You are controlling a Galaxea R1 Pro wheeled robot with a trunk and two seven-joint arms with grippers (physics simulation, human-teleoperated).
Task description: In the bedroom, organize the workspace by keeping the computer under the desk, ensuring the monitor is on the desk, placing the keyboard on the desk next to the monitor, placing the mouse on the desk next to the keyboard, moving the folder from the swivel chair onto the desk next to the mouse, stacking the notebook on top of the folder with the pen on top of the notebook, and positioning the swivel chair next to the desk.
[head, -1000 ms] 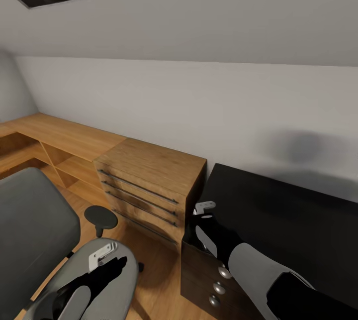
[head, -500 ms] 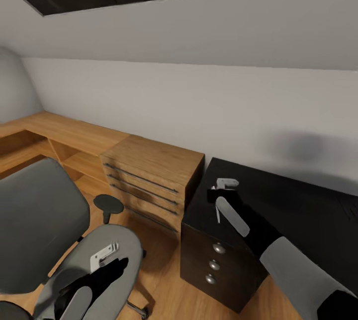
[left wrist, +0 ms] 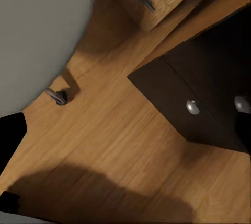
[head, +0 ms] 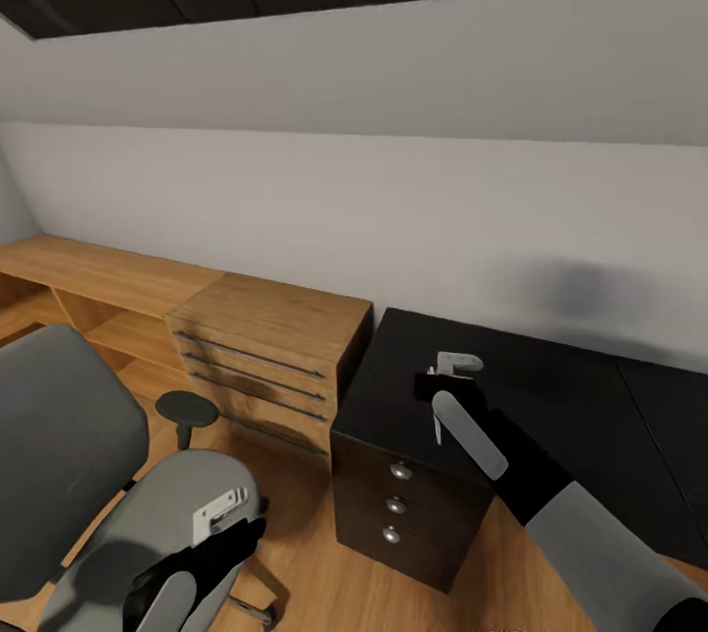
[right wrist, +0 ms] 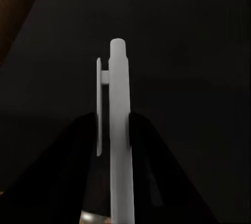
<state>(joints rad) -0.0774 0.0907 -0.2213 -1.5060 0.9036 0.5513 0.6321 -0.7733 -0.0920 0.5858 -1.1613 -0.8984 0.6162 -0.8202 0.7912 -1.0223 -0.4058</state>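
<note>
The right gripper (head: 440,394) is clamped on the pen (right wrist: 118,130), whose white shaft runs up between the dark fingers (right wrist: 78,151) at the middle of the right wrist view. In the head view, the pen (head: 436,428) shows just below centre, over the near corner of the black desk (head: 570,416) above the drawer pedestal (head: 398,504).

The left gripper (head: 228,519) hangs low at the lower left, over the swivel chair (head: 147,514); whether its jaws are apart cannot be told.

The step in hand appears to be carrying the pen over the black desk. The next move calls for finding the notebook, then lowering the pen flat onto it.
</note>
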